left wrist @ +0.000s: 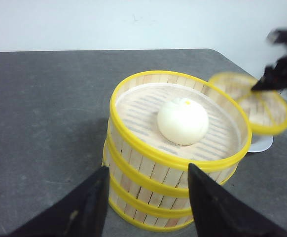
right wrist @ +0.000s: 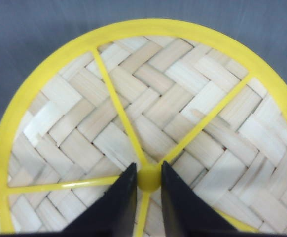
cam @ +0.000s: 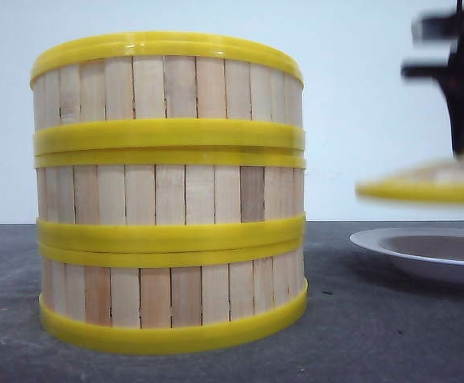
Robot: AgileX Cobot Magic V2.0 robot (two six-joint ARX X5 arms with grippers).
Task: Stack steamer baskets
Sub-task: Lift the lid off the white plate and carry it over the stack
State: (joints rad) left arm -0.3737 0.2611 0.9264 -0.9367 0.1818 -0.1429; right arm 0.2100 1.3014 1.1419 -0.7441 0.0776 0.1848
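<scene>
A dark grey table [cam: 375,335] meets a pale wall. Front view: 3 steamer baskets [cam: 168,191] stand stacked; beside the stack, a white plate [cam: 431,251] lies under the lifted lid [cam: 423,185].

Left wrist view: the left gripper [left wrist: 146,202] hangs open near the stack, whose top basket holds a bun [left wrist: 183,121].

Right wrist view: the right gripper [right wrist: 144,185] pinches the lid's knob [right wrist: 148,178].

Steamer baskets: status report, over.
Steamer baskets stacked three high, bun in top one. Right end effector shut on lid knob, above plate. Left end effector open, empty. Nothing obstructing.

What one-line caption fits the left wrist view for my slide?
Open left gripper in front of three stacked steamer baskets, bun on top; right gripper carries the lid.
</scene>
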